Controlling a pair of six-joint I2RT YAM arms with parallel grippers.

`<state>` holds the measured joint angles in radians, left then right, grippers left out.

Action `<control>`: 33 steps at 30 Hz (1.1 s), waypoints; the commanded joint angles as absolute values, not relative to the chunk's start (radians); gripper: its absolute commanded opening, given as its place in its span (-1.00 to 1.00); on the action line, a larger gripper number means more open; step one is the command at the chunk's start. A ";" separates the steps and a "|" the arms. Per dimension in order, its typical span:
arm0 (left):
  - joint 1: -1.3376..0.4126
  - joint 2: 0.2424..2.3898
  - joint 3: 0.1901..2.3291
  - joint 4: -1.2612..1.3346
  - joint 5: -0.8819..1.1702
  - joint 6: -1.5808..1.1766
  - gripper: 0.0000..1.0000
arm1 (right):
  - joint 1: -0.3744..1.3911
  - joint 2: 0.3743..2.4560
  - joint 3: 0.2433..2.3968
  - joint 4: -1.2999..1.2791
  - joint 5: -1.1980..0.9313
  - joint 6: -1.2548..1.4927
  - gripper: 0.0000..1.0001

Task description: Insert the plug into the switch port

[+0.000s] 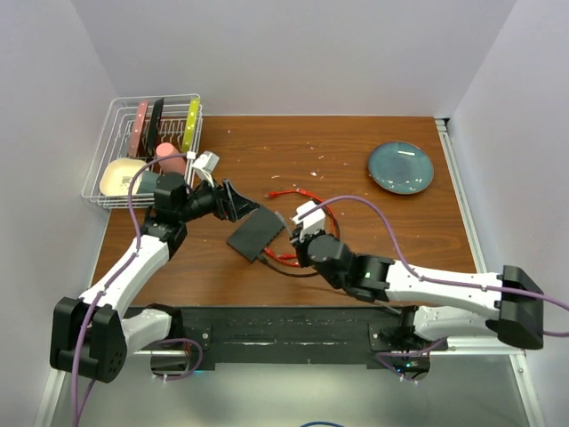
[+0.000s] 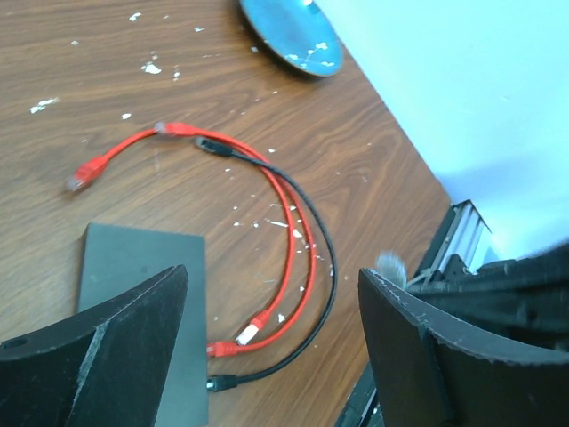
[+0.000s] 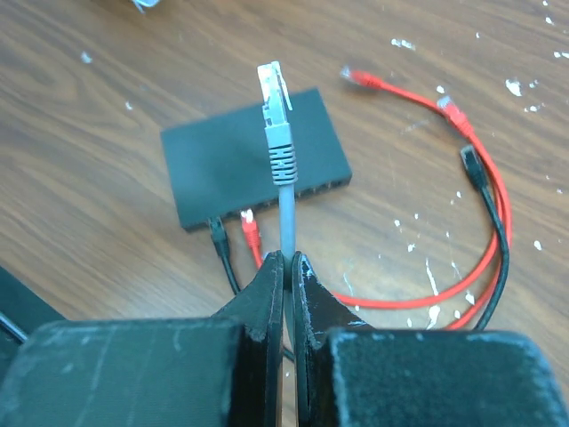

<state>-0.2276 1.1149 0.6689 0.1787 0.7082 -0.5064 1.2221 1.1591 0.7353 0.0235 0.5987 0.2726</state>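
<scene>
The switch is a flat black box lying on the wooden table, also visible in the top view as the switch. Its ports run along the edge nearest my right wrist camera. A black plug and a red plug sit in that edge. My right gripper is shut on a grey cable, whose plug with a clear tip stands up above the box, apart from it. My left gripper is open just beside the switch, with nothing between its fingers.
Red and black patch cables loop on the table right of the switch. A blue-grey plate lies at the back right. A white wire dish rack with several items stands at the back left. White walls enclose the table.
</scene>
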 commanded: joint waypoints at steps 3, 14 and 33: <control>-0.271 1.120 0.669 0.316 0.765 -0.595 0.64 | 1.151 1.086 0.729 0.072 0.365 0.296 -1.00; -0.368 1.128 0.726 0.288 0.738 -0.598 0.61 | 1.146 1.062 0.727 0.066 0.342 0.313 -1.00; -0.411 1.173 0.871 0.006 0.703 -0.519 -0.02 | 1.144 1.057 0.729 0.057 0.440 0.353 -1.00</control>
<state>-0.4000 1.1572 0.8078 0.0776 0.6945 -0.5529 1.1488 1.0901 0.7280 0.0307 0.3855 0.3267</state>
